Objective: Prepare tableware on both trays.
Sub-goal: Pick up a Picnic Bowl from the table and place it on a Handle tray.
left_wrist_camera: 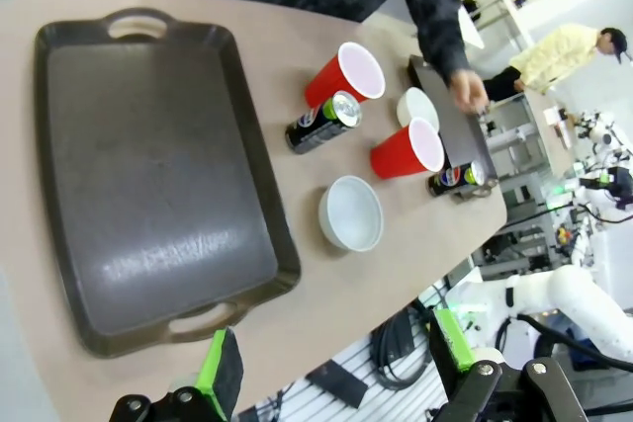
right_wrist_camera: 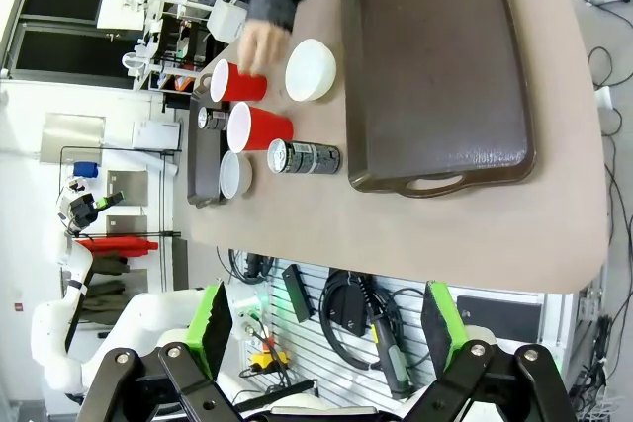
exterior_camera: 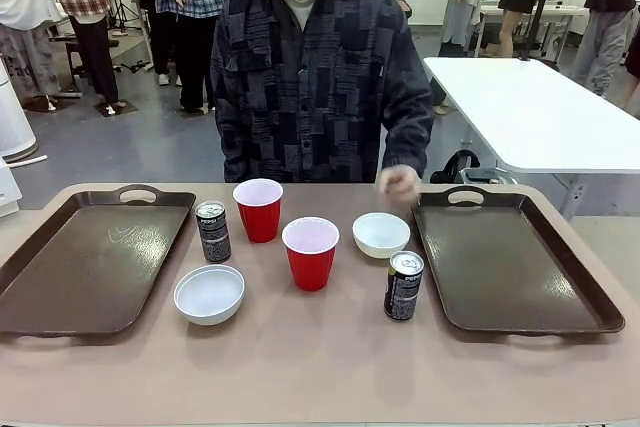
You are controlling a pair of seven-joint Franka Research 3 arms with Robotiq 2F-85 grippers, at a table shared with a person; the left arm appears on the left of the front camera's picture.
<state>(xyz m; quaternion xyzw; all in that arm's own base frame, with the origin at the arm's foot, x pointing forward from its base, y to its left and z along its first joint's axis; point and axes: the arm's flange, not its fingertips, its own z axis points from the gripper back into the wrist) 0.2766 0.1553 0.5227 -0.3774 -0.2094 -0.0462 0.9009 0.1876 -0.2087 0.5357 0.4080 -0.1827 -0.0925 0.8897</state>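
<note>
Two empty dark brown trays lie on the table, one at the left and one at the right. Between them stand two red cups, two white bowls and two dark cans. My left gripper hangs open high, short of the table's near edge, nothing between its green pads. My right gripper is open too, held high short of the table's near edge.
A person stands at the far side of the table. One hand hovers by the right tray's far handle, close to the right bowl. A white table stands behind at the right.
</note>
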